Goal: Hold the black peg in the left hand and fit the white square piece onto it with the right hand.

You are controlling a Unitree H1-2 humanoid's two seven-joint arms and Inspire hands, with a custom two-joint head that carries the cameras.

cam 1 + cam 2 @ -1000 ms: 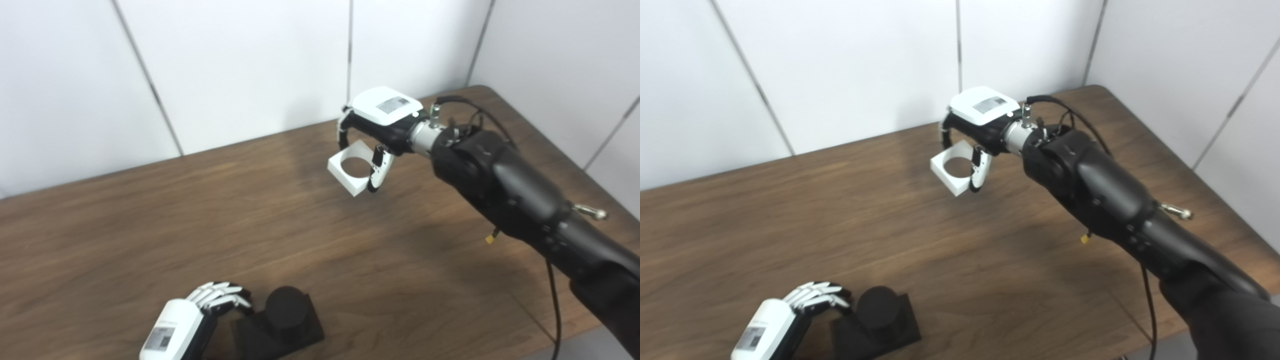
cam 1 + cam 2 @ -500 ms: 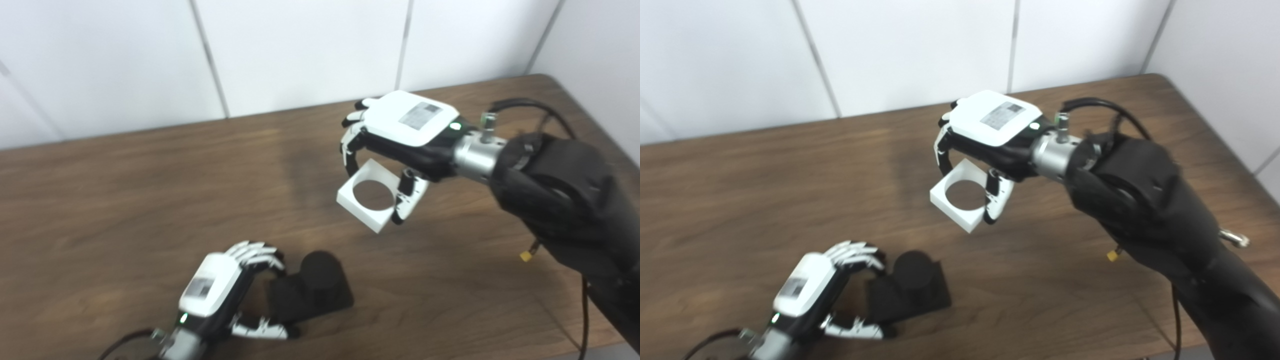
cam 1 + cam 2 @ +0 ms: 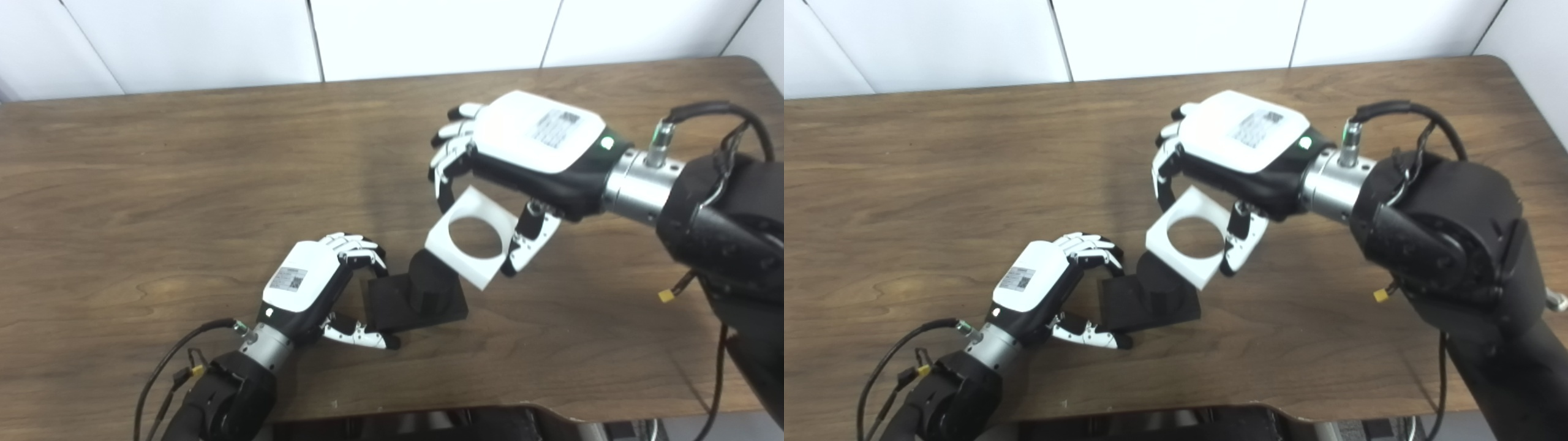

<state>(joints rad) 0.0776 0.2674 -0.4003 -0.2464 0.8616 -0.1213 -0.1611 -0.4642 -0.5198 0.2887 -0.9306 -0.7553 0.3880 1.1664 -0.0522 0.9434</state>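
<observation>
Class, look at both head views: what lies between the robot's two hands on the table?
The black peg on its square base lies between the left hand and the right hand, with the white square piece held just above it. Both views show this.

The white square piece (image 3: pixel 471 238) is just above and beside the black peg's (image 3: pixel 429 283) top; the right arm (image 3: pixel 1476 269) leaves the frame's lower-right edge.

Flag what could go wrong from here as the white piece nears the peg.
The white square piece hangs tilted in the right hand, its hole off to one side of the black peg, so its edge may catch the peg top. The left hand grips only the base's edge, so a knock could shift or tip it.
</observation>
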